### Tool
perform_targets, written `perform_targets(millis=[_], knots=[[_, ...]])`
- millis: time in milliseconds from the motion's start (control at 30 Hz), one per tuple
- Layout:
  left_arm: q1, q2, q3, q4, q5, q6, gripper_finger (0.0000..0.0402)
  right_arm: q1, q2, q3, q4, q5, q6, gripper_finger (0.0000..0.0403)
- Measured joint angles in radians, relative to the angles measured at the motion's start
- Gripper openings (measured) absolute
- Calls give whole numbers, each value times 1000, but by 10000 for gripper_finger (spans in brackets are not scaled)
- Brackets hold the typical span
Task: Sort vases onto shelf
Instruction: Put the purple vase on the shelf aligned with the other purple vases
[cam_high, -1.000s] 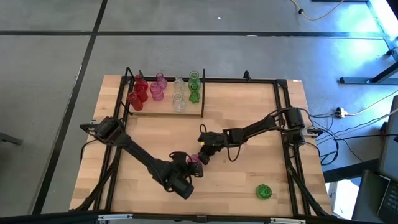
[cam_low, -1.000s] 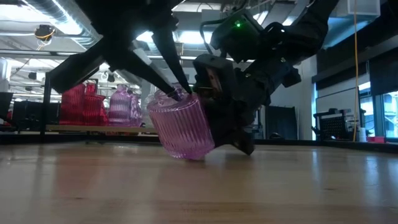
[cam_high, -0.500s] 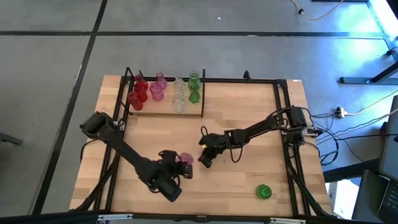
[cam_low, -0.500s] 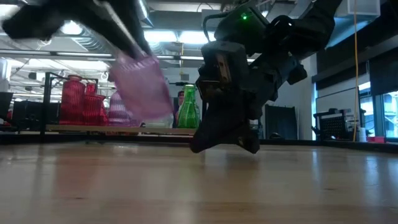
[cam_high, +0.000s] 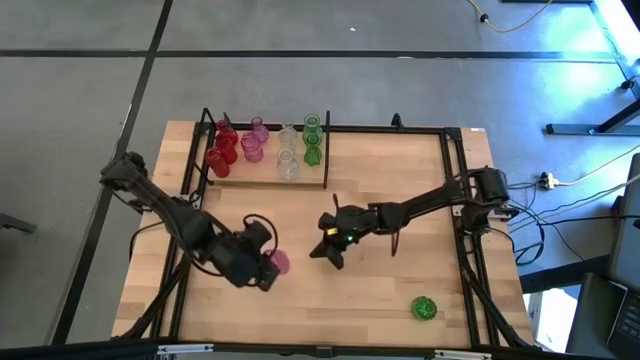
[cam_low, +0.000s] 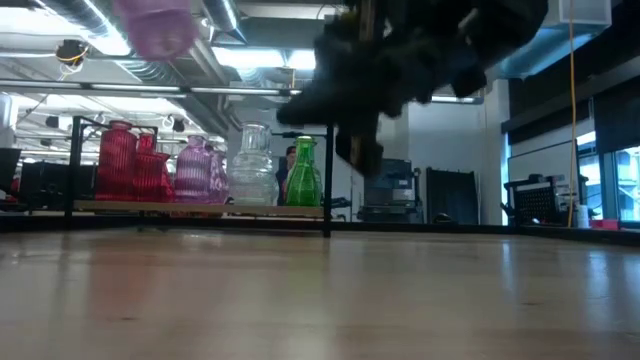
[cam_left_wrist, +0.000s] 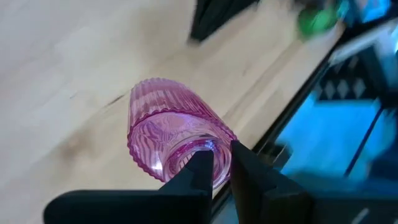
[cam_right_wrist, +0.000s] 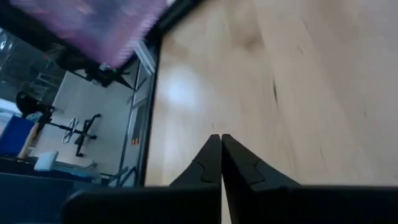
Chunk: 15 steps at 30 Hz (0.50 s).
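Note:
A ribbed pink vase (cam_left_wrist: 168, 134) hangs in the air over the table's near left part, with my left gripper (cam_high: 268, 262) shut on it. In the low view the pink vase (cam_low: 155, 25) shows high above the tabletop. My right gripper (cam_high: 322, 252) hovers shut and empty over the middle of the table, to the right of the vase. The shelf (cam_high: 265, 182) at the far left carries red (cam_high: 222, 150), pink (cam_high: 253, 143), clear (cam_high: 288, 155) and green vases (cam_high: 312, 140), standing upright on their bases. One green vase (cam_high: 424, 308) stands on end on the table at the near right. My left gripper pinches the pink vase at its narrow neck end (cam_left_wrist: 206, 149) between the two fingers (cam_left_wrist: 198, 169), which stand close together. The vase's body points away from the fingers, tilted, and it is lifted clear of the table. I cannot tell if one finger is inside the mouth.
Black metal rails (cam_high: 455, 180) run along the table's far and side edges. Bare wood (cam_high: 400, 170) lies between the shelf and the right arm. Cables and a stand (cam_high: 580, 128) sit on the floor to the right of the table.
My left gripper has lifted the pink vase off the table, where it leaned tilted, and carried it up and toward the left edge while rolling its wrist. The vase now hangs clear. My right gripper has risen a little and stayed shut.

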<state>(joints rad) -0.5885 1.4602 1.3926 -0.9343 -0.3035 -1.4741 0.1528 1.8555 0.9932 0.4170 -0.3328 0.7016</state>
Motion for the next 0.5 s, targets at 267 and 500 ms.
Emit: perform_targets(millis=[267,500], knots=[[68,-36,3,-90,294,265,25,-2,-117,0,-1,-1,-112,0],[162,-36,11,-284,311,293,25,-2,-153,0,0,-9,-131,0]])
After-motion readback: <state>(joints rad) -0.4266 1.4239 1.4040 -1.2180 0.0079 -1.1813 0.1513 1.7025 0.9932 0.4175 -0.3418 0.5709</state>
